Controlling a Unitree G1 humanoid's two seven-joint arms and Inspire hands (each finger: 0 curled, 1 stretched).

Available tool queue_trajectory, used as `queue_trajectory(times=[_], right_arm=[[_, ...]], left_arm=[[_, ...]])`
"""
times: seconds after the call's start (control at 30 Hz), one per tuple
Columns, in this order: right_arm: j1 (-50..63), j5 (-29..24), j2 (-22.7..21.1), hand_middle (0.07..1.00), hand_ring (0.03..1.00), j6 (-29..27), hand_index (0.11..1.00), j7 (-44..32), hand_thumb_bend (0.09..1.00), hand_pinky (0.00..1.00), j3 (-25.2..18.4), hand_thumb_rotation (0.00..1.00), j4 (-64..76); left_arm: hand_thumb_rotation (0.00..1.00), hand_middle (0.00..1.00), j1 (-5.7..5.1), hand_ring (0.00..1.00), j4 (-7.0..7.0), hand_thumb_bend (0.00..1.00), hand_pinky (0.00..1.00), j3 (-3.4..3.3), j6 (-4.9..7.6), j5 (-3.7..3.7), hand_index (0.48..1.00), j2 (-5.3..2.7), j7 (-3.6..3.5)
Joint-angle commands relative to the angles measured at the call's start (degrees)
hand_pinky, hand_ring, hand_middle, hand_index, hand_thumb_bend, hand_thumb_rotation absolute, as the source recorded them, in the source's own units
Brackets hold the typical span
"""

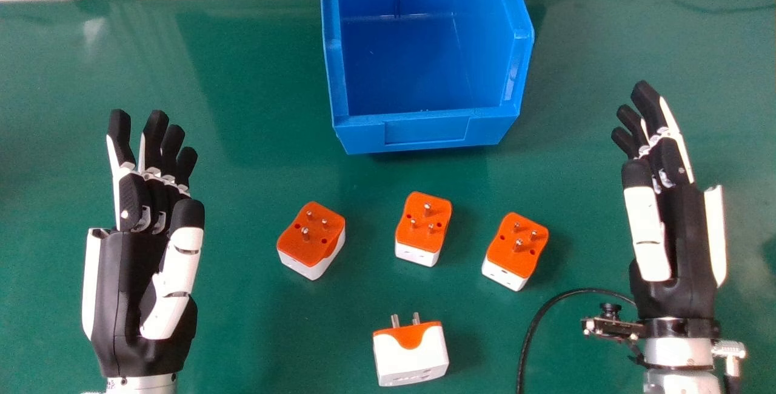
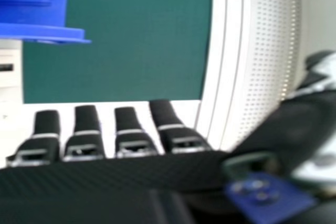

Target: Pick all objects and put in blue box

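One tabletop (image 1: 254,97), green, spans the head view. One blue box (image 1: 424,133) stands toward its far side, near center, open top up, low front wall facing the robot; part of it shows in the right hand view too.

Two hands, both released, fingers extended, palms holding nothing. Left hand (image 1: 124,285) sits left of all the adapters; right hand (image 1: 679,242) sits right of them, well apart from them.

One black cable (image 1: 528,327) curves from the bottom edge toward the right wrist.

Four orange-and-white plug adapters, all on the tabletop, outside the box, none touching another. Three form a loose row on the robot's side of the box, orange faces up: left adapter (image 1: 303,248), middle adapter (image 1: 421,236), right adapter (image 1: 515,254). Fourth adapter (image 1: 412,357) lies nearer the robot, below the middle one, white side up, pins toward the box.

One small black device (image 1: 612,326) is at the right wrist.

Metal pins: three visible on each row adapter, two on the fourth.
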State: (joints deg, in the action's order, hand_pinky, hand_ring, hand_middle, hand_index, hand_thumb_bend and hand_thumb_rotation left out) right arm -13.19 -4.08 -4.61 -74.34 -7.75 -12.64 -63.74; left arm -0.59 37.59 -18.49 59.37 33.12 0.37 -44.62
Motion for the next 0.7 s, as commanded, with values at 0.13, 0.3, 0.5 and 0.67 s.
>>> queue_trajectory(times=[0.13, 0.3, 0.5, 0.67], right_arm=[[-0.15, -0.23, -0.36, 0.938, 0.915, -0.85, 0.900, 0.27, 0.364, 0.89, -0.10, 0.82, 1.17], [0.32, 0.38, -0.65, 0.938, 0.915, -0.87, 0.900, 0.66, 0.349, 0.89, -0.13, 0.82, 1.10], [0.69, 0.05, -0.91, 0.938, 0.915, -0.70, 0.900, 0.33, 0.344, 0.89, -0.12, 0.82, 1.23], [1.08, -0.38, -1.28, 0.938, 0.915, -0.76, 0.900, -0.37, 0.350, 0.89, -0.11, 0.83, 1.40]], left_arm=[[0.51, 1.00, 0.59, 1.00, -0.10, 0.34, 1.00, -0.26, 1.07, 0.03, 0.992, 0.16, -0.22], [0.51, 1.00, 0.49, 1.00, -0.14, 0.34, 1.00, -0.29, 1.47, -0.43, 0.991, 0.07, 0.08], [0.51, 1.00, 0.38, 1.00, -0.47, 0.34, 1.00, -0.20, 1.19, -0.52, 0.991, 0.11, 0.25], [0.51, 1.00, 0.23, 1.00, -0.75, 0.34, 1.00, -0.04, 0.99, -0.56, 0.991, -0.02, 0.30]])
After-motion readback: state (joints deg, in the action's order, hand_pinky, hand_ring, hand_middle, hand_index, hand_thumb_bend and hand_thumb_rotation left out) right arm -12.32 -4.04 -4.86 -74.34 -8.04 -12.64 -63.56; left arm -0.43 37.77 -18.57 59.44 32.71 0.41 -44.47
